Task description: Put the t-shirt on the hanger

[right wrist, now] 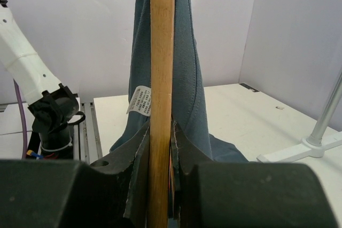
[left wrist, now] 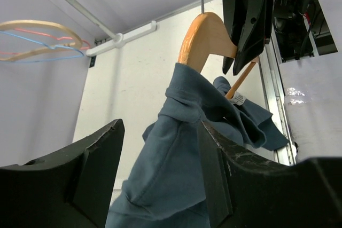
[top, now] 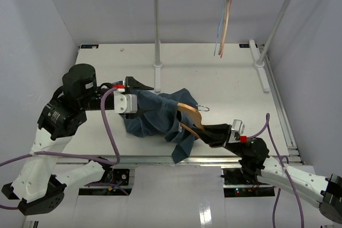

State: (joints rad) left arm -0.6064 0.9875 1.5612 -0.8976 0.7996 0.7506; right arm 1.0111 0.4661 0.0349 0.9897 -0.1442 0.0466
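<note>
Right gripper clamped on the wooden hanger at its bar; t-shirt half-draped over it, centre of the top view; left gripper straddles bunched fabric, not gripping yet; a hard tug could drag the cloth off that shoulder, or twist the hanger loose.

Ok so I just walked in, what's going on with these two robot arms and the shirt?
The two arms are working a blue t-shirt onto a wooden hanger over the table. The right hand is clamped on the hanger's wood and holds it up. The left hand is open around a bunch of the t-shirt. One end of the hanger is tucked into the cloth, but the rest hangs loose, so it isn't properly on yet.
</note>
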